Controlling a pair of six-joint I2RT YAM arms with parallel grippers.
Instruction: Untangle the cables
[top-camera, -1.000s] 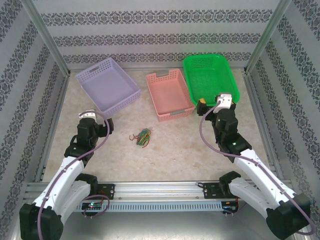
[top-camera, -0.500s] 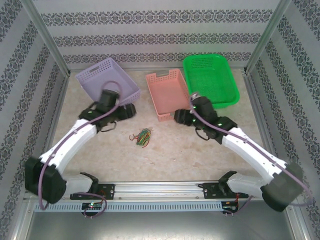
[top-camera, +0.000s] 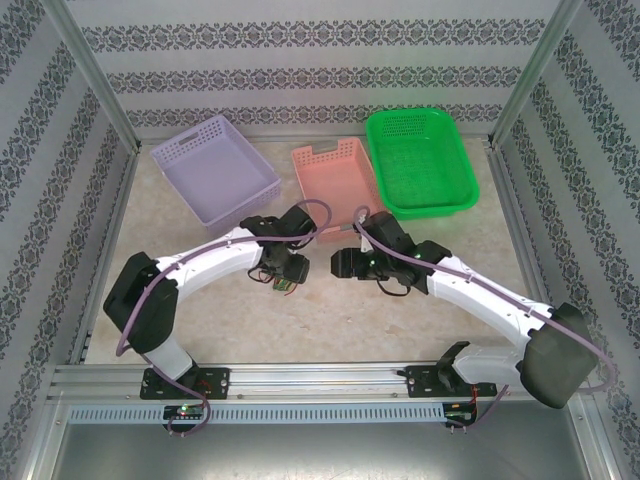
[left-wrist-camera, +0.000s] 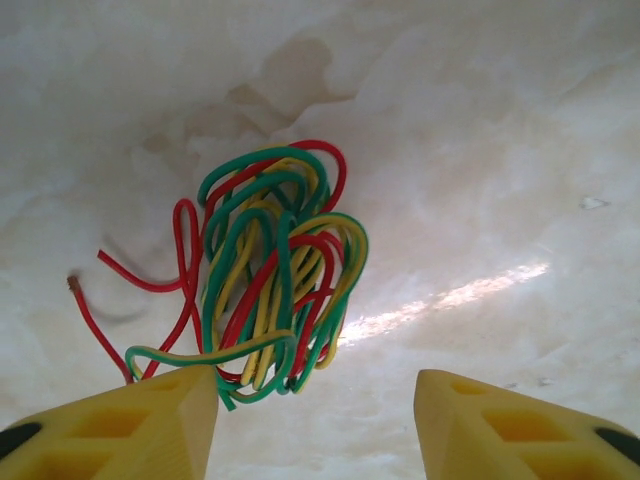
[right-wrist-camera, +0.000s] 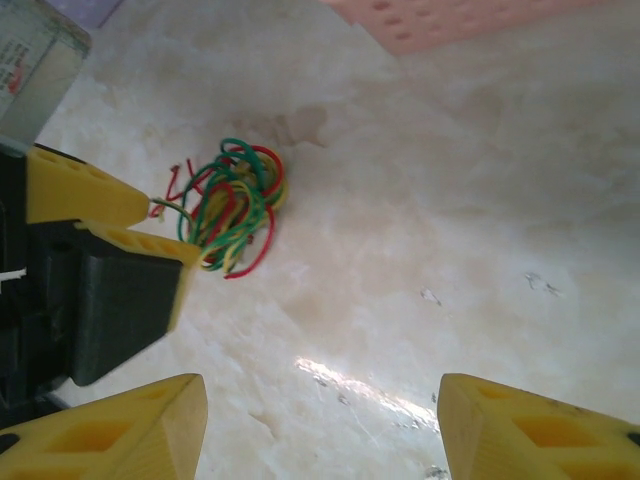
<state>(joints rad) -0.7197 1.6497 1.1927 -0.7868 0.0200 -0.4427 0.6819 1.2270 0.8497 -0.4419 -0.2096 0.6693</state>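
Within the last second both my arms have swung in from the sides. They now meet over the tangle of thin green, yellow and red cables (left-wrist-camera: 270, 270), which lies loose on the pale marbled table top (left-wrist-camera: 520, 150) in front of the pink plastic basket (top-camera: 335, 185). My left gripper (left-wrist-camera: 315, 390) hangs right over the bundle, fingers apart, one tip at its edge, nothing clamped. My right gripper (right-wrist-camera: 320, 390) sits just beside, fingers apart and empty. I judge the first pinch comes next.
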